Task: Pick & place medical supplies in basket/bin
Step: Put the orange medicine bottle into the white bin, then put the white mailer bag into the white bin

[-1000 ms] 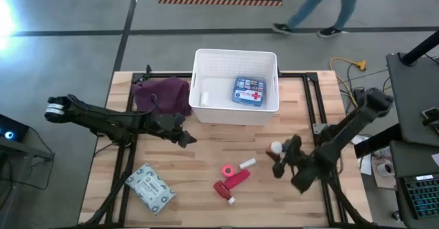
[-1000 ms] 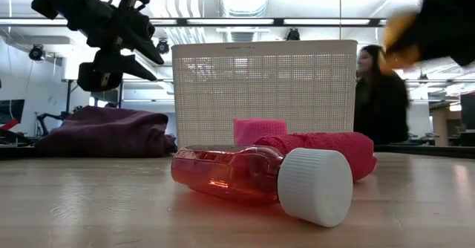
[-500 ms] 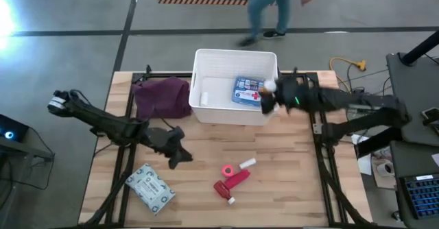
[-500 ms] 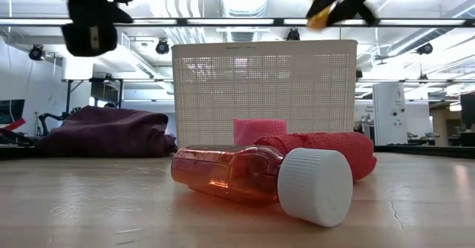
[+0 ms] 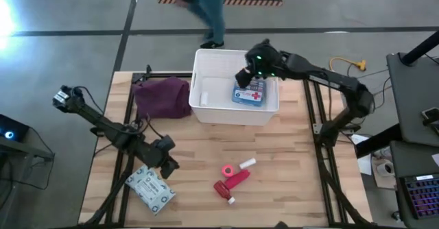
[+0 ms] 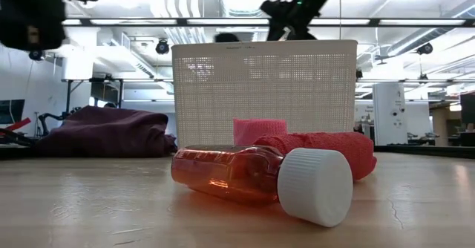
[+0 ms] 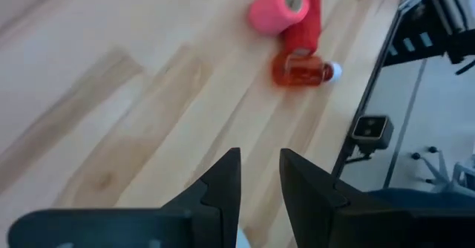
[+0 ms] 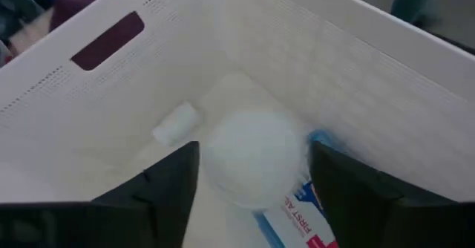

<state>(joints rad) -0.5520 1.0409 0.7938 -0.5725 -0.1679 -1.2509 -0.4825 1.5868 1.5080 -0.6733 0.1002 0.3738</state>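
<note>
Nearest on the wooden plank bench: soft grey-white patterned flat packet, left end effector just above it, fingers narrowly parted, empty. Mid-bench: clear red tube with ribbed white cap, touching the crimson wrapped roll. Farther: ribbed white basket holding blue box reading "FIRST A…". Right end effector over it, jaws wide, round white bottle between them; contact unclear.

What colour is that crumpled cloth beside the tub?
Maroon-purple; the cloth shows best in the high view.
</note>
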